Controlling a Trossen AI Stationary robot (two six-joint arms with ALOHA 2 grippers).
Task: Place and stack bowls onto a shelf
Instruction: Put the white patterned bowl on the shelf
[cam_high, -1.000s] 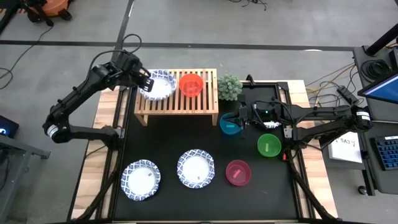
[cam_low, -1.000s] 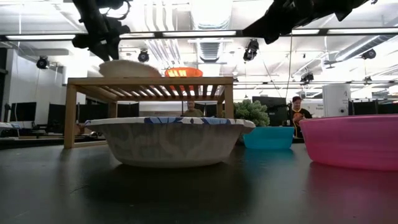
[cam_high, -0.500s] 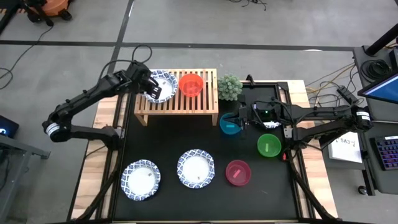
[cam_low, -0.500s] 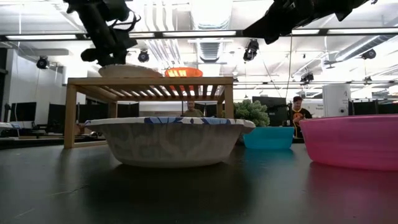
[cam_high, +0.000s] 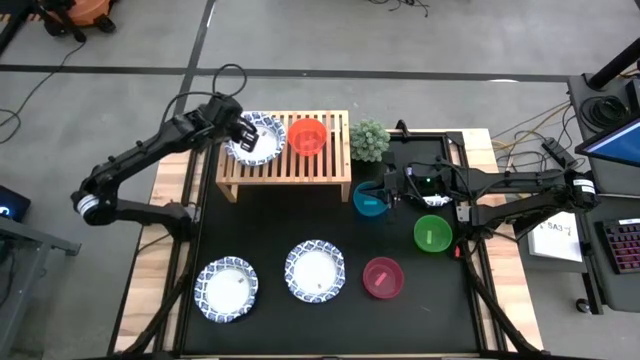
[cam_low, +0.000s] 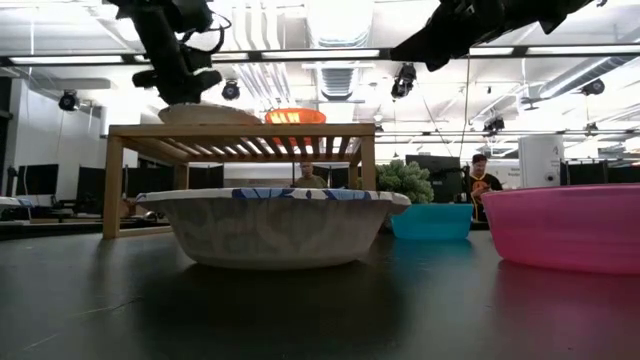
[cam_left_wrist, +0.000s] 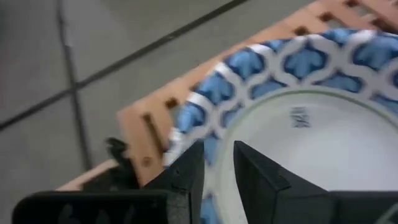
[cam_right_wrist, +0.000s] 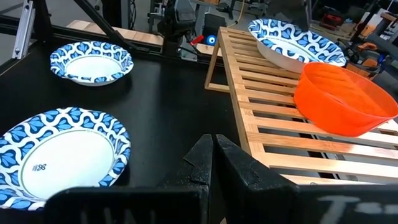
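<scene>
Near bowls: two patterned bowls and the magenta bowl sit on the black mat at 6 o'clock, untouched.
Right side: the green bowl lies at 4 o'clock, the blue bowl at 3 o'clock, just off the shelf's right end.
Right gripper: the right gripper hangs beside the blue bowl, unmoved over the last second; its fingers look pressed together with nothing between them.
Shelf: the shelf stands at 12 o'clock, with the red bowl right of centre on its slats.
Shelf bowl: a patterned bowl rests at the shelf's left end, in the same spot as a second ago.
Left gripper: the left gripper has shifted slightly over that bowl's left rim. Its fingers are narrowly parted over the bowl, inside its outer edge; I cannot tell if they pinch it.
Meaning: likely a nudge or re-grip to seat the bowl squarely. One patterned bowl is shelved, none stacked.
Far: the plant stands past the shelf's right end.
</scene>
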